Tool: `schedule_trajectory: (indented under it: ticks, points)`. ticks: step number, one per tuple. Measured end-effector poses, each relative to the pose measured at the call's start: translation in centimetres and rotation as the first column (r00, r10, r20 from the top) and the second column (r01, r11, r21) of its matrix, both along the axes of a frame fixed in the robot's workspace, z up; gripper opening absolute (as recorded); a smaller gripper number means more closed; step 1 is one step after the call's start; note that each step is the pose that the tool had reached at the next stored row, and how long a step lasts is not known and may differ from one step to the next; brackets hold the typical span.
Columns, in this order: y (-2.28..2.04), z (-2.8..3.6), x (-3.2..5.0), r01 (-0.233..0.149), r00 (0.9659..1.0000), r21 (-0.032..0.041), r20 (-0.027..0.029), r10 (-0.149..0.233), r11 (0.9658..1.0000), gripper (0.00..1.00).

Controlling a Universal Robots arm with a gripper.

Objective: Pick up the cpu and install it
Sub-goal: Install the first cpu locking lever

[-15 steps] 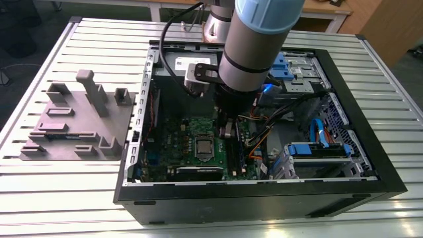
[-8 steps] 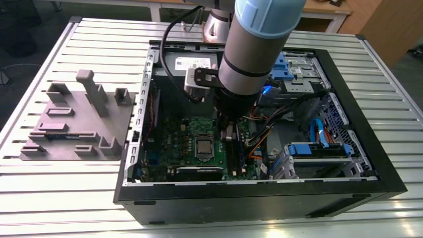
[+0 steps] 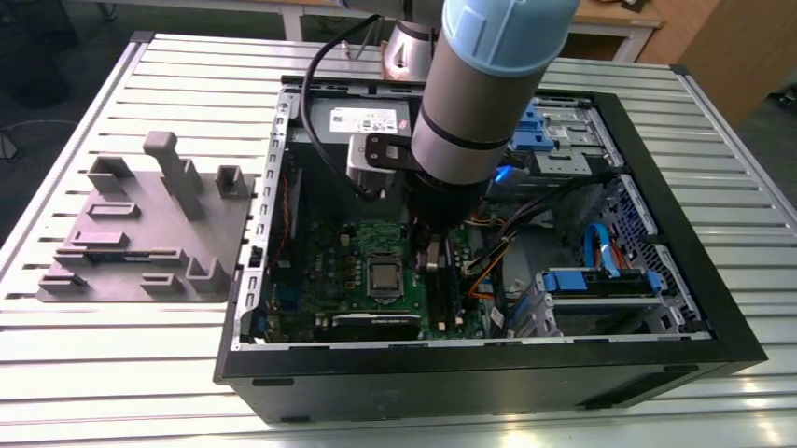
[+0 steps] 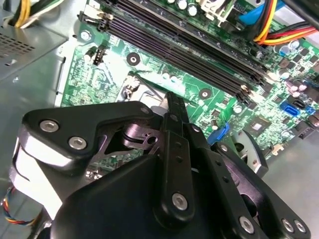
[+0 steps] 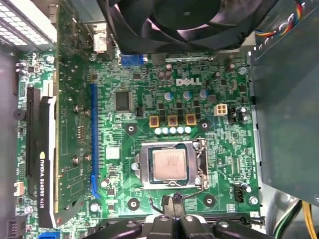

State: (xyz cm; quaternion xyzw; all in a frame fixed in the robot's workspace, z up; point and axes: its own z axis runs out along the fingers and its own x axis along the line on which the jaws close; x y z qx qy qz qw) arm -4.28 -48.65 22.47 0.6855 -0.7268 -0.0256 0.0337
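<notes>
Hovering gripper [image 5: 175, 205] over the motherboard [image 5: 219, 149], holding nothing.
Cpu [image 5: 168, 166] lies seated in the socket [image 5: 142, 154], mid-board; gripper fingers pressed together just beside the socket's edge.

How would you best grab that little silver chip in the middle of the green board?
Probably by two opposite edges of the cpu, coming straight down from above: it lies flat in its socket with only the smooth top exposed, so nothing else offers a hold.
</notes>
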Motion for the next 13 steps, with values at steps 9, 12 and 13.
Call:
schedule_trajectory:
  ticks: [9, 12, 13]
  points:
    - [-0.39, -0.87, -0.01, -0.001, 1.0, -0.01, -0.0001, 0.001, 0.9999, 0.1]
    - [-0.56, -1.15, -0.02, -0.001, 1.0, -0.0134, 0.0, 0.001, 0.9999, 0.1]
    - [-0.62, -1.23, -0.02, -0.002, 1.0, -0.0147, 0.0, 0.002, 0.9999, 0.1]
